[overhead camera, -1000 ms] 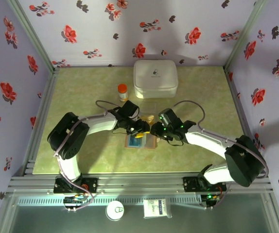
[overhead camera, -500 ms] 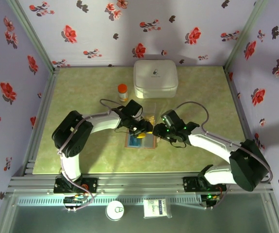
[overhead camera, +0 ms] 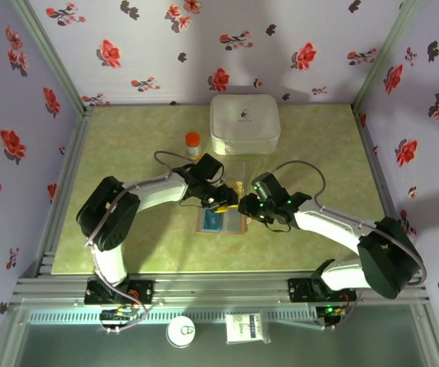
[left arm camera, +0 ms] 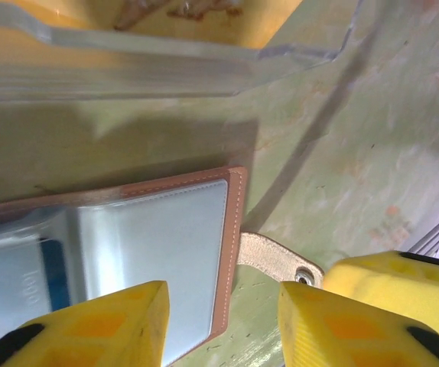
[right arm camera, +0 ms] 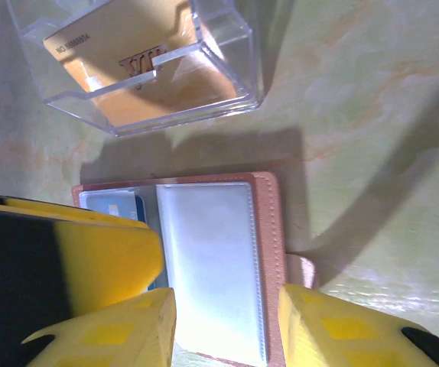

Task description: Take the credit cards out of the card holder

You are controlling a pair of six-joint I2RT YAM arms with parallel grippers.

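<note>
The brown card holder [overhead camera: 221, 222] lies open and flat near the middle of the green worktop [overhead camera: 319, 153], and a blue card [right arm camera: 120, 206] is tucked in one of its pockets. Right over it hang the left pincer [overhead camera: 225, 203] and the right pincer [overhead camera: 244, 207], close together, each with its yellow fingers [left arm camera: 97, 321] apart and nothing between them. Just behind the holder is a clear box [right arm camera: 227, 88] with an orange-yellow card [right arm camera: 112, 69] inside, and toward the far edge stand a little orange-capped bottle [overhead camera: 193, 144] and a big white case [overhead camera: 244, 124]
</note>
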